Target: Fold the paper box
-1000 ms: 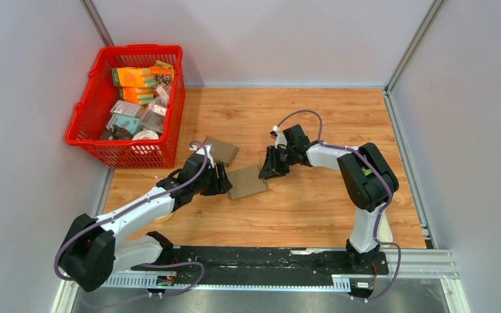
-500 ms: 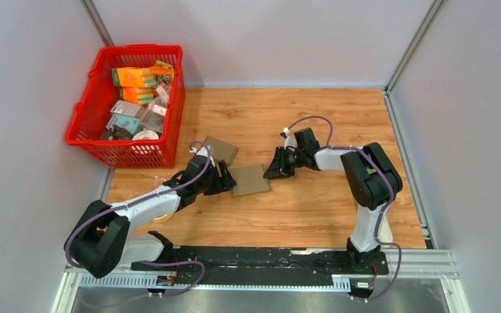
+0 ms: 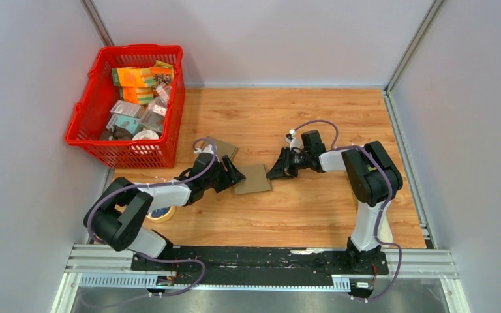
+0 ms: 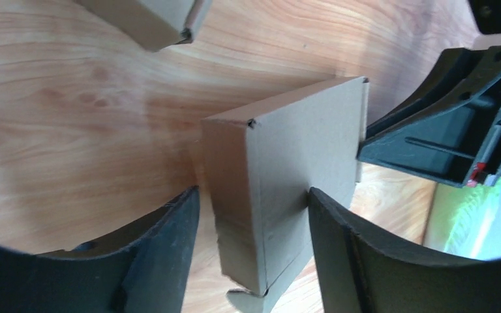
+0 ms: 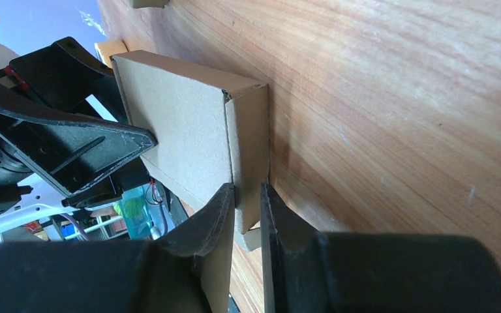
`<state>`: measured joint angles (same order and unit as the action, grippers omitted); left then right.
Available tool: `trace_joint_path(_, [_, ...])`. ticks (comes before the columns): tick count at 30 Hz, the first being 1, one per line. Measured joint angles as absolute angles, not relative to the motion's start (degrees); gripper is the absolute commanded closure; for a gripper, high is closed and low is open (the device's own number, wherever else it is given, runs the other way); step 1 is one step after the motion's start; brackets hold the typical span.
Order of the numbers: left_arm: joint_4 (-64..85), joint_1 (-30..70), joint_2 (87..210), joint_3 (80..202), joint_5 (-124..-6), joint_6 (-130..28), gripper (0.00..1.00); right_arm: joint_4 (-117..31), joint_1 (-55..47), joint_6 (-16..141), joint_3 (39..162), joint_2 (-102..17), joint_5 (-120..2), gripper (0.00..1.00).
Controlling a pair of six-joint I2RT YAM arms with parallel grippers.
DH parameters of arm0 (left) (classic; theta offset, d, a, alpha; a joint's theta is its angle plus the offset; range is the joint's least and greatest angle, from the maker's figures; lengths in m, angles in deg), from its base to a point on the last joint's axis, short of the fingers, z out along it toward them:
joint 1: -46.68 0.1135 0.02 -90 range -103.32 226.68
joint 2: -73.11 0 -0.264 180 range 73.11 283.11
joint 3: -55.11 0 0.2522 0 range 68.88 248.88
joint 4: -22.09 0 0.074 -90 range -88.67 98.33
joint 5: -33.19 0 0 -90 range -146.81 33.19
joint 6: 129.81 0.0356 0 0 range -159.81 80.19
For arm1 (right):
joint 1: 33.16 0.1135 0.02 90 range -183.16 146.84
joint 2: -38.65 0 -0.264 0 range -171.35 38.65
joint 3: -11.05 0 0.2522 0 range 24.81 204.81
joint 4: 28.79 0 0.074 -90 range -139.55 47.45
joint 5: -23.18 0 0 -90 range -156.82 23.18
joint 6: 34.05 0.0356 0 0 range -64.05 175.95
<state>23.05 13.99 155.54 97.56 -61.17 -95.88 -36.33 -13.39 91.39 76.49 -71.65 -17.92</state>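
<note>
Paper box point(image 3: 252, 178) pinched in right fingers point(image 5: 209, 228), between left fingers point(image 4: 163, 248); second box point(image 3: 227, 150) nearby.

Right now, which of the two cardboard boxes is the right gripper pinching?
The central box: the right gripper is shut on its side wall. The other box lies apart, nearer the red basket.

Paper box point(image 5: 182, 130) end hidden in right claw point(image 5: 246, 195); second box point(image 4: 150, 19) cropped.
</note>
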Motion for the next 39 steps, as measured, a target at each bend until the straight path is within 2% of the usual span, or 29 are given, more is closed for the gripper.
trace_joint_path(5, [30.5,14.0,160.4,97.7,-64.7,-100.5,0.53,-35.7,-13.4,92.0,76.2,-71.6,-17.8,0.74])
trace_joint_path(8, [34.4,14.7,161.0,96.6,-65.7,-103.4,0.59,-36.7,-13.5,91.8,76.3,-71.4,-18.6,0.50])
trace_joint_path(9, [35.1,14.8,160.8,96.2,-65.8,-104.1,0.61,-38.2,-13.5,91.3,76.2,-70.7,-20.1,0.32])
trace_joint_path(10, [36.1,14.8,160.2,95.5,-66.0,-105.5,0.64,-40.4,-13.1,90.6,76.2,-69.3,-22.3,0.24])
trace_joint_path(11, [37.0,14.8,159.5,94.8,-66.3,-106.6,0.68,-42.2,-12.3,90.2,76.2,-67.4,-23.9,0.12])
trace_joint_path(14, [37.6,14.5,156.3,92.9,-67.6,-109.4,0.71,-49.5,-5.5,84.8,75.9,-56.8,-37.9,0.00])
trace_joint_path(20, [33.1,14.5,152.2,90.9,-73.4,-113.2,0.76,-52.7,19.8,69.4,72.3,-36.1,-67.2,0.00])
trace_joint_path(23, [30.2,15.0,148.3,89.2,-77.1,-115.1,0.76,-51.6,32.4,60.7,70.5,-33.3,-77.0,0.00])
trace_joint_path(26, [25.4,15.8,142.1,88.1,-79.8,-116.4,0.74,-51.3,40.4,54.4,68.5,-34.5,-85.2,0.00])
trace_joint_path(33, [17.6,16.9,125.4,84.6,-83.5,-121.8,0.72,-47.4,48.5,46.2,66.5,-38.2,-99.0,0.03])
trace_joint_path(37, [14.9,16.9,122.9,83.6,-86.2,-124.4,0.75,-38.3,52.7,39.0,66.4,-43.6,-111.4,0.07])
trace_joint_path(39, [14.2,16.9,122.2,83.1,-87.2,-125.3,0.75,-32.6,54.1,34.7,66.1,-46.2,-116.2,0.12])
